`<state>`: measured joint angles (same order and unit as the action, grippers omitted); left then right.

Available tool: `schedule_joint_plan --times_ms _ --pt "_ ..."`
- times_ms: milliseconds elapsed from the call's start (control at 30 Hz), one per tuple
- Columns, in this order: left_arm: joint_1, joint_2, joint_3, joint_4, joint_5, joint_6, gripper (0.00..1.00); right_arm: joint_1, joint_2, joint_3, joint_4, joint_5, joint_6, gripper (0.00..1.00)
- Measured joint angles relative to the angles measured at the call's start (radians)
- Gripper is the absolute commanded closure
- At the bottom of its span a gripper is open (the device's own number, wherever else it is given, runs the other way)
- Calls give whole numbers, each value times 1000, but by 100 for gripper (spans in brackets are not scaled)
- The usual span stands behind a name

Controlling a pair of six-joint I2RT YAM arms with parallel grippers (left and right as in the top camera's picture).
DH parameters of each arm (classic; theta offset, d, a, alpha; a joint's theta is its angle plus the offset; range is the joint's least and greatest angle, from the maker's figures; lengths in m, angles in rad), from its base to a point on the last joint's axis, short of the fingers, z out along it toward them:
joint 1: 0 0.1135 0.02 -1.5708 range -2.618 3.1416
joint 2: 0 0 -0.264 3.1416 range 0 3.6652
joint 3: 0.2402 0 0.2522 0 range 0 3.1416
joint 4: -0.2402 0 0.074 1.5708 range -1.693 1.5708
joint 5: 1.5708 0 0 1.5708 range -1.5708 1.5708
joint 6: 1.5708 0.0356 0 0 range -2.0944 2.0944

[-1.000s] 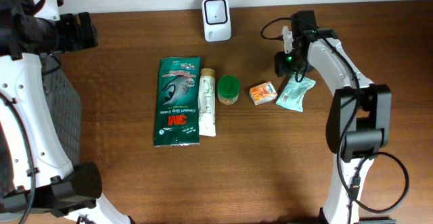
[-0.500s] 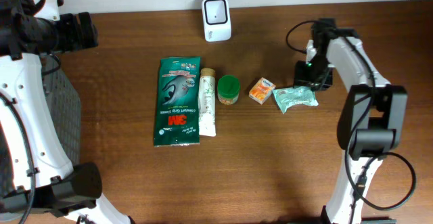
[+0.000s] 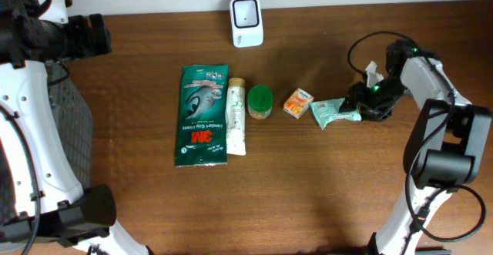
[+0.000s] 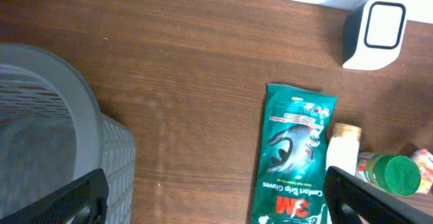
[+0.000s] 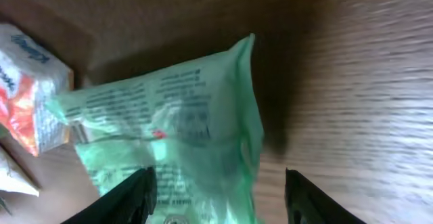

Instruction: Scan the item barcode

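Green packet (image 3: 336, 112) lies on the table (image 3: 308, 186) between my parted right fingers (image 5: 132, 193), ungripped; left fingers (image 4: 67, 204) stand wide.

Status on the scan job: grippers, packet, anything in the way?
Left gripper open, empty. Right gripper jaws open astride green packet lying on table. Orange box right beside packet; scanner at back edge.

scanner (image 3: 246, 11) behind glove pack (image 3: 203, 115), basket (image 4: 118, 163) left
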<state>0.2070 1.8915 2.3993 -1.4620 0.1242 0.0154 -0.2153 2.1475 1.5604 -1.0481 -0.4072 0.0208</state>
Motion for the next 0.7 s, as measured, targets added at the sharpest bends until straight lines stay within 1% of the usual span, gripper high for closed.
schedule_joint_plan --times_ms 67,133,200,233,267,333,367,400,600,700 --pt "0 0 0 0 0 0 1 0 0 -34 53 -36 1 43" --pt "0 0 0 0 0 0 1 -1 -13 -61 94 -70 2 48" --pt "0 0 0 0 0 0 1 -1 -20 -87 140 -109 2 51" --pt "0 0 0 0 0 0 1 -1 -23 -100 162 -122 3 55" --pt "0 0 0 0 0 0 1 -1 -27 -116 187 -137 2 63" --pt "0 0 0 0 0 0 1 -1 -32 -137 219 -156 5 84" --pt "0 0 0 0 0 0 1 -1 -32 -146 232 -171 -1 92" --pt "0 0 0 0 0 0 1 -2 -32 -151 240 -178 0 95" --pt "0 0 0 0 0 0 1 -3 -32 -154 238 -217 2 96" --pt "0 0 0 0 0 0 1 -3 -38 -154 192 -227 -8 96"
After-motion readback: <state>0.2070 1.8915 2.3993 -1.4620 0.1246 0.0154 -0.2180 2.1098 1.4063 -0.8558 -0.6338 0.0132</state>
